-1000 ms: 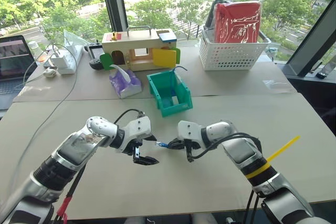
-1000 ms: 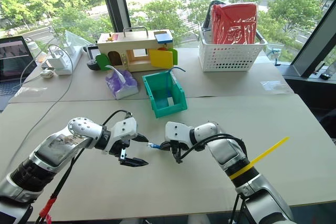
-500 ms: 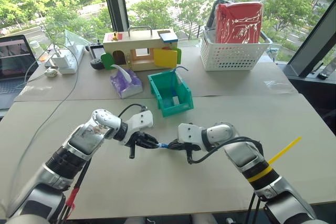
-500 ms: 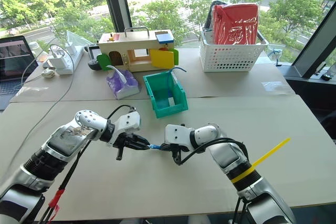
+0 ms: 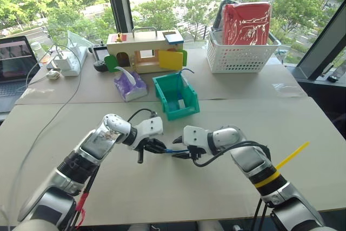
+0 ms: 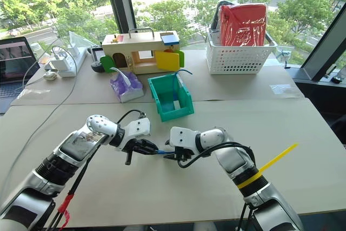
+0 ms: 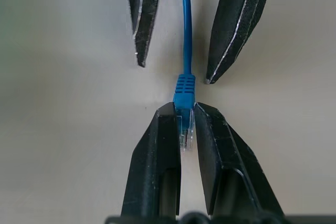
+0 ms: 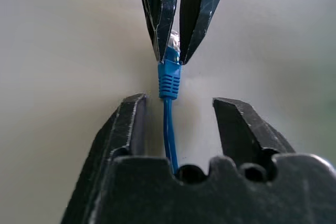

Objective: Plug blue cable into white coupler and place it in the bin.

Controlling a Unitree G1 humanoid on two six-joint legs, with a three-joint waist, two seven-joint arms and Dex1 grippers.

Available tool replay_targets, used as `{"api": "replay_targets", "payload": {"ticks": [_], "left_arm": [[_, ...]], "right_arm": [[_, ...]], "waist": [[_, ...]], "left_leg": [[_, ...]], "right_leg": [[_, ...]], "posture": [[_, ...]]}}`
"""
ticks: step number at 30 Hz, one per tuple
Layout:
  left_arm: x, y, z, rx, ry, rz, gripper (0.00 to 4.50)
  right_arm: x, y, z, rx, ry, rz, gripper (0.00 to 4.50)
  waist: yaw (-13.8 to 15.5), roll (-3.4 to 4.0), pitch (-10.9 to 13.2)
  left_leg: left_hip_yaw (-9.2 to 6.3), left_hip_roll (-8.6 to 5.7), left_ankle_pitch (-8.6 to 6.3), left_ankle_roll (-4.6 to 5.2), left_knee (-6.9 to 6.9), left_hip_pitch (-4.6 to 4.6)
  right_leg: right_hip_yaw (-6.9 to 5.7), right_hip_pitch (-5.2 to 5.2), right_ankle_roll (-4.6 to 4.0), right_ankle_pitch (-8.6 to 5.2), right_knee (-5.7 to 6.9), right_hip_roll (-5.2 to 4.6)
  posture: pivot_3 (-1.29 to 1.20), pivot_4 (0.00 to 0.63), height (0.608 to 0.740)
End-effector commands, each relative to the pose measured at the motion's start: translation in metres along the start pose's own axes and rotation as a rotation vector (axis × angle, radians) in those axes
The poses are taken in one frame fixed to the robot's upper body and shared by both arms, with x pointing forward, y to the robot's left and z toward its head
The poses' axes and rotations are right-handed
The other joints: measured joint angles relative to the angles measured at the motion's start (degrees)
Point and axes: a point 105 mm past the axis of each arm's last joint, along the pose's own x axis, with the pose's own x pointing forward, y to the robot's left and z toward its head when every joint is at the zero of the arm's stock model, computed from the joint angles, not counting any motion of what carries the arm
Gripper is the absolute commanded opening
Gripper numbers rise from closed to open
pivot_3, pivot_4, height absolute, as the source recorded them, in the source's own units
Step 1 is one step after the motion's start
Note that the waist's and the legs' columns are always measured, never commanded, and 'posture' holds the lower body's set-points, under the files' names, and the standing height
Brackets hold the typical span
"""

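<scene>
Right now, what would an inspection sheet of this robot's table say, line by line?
Surface: pale table, bare in front of the arms.
Job's things: blue cable plug pinched at its clear tip; teal bin behind, a small white piece inside that might be the coupler, too small to tell.
Clutter: wooden toy house, purple tissue pack, white basket holding a red bag.
Grippers: left gripper shut on the plug; right gripper open, cable running between its fingers.
Cables: grey-white cord trailing from a power strip.
Surroundings: laptop at far left, windows onto trees.

white basket point(image 5: 241, 52), red bag point(image 5: 246, 22); toy house point(image 5: 145, 50), laptop point(image 5: 16, 60)
</scene>
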Motion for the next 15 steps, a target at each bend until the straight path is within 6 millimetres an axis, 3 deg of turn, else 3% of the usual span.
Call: {"api": "replay_targets", "payload": {"ticks": [1,9,15], "left_arm": [[0.007,-0.002,-0.001,0.019,0.024,-0.009,0.62],[-0.002,-0.004,-0.013,0.062,0.125,-0.013,0.62],[-0.016,0.008,0.017,-0.033,-0.032,0.025,0.62]], "right_arm": [[0.009,0.015,-0.005,0.012,0.017,0.063,2.56],[0.008,0.015,-0.008,0.022,0.025,0.059,2.56],[0.009,0.015,-0.009,0.028,0.026,0.057,2.56]], "waist": [[0.01,0.00,0.00],[-0.05,0.01,-0.04],[-0.07,0.01,-0.05]], "left_leg": [[0.00,0.00,0.00,0.00,0.00,0.05],[0.00,0.00,-0.03,0.04,-0.01,0.22],[0.00,0.01,-0.03,0.05,-0.02,0.23]], "right_leg": [[0.00,0.06,0.00,0.00,-0.02,0.00],[0.00,0.21,0.01,-0.01,-0.02,0.00],[0.00,0.21,0.01,-0.01,-0.01,0.00]], "posture": [[0.00,0.150,0.740],[0.00,0.150,0.740],[0.00,0.150,0.740]]}}
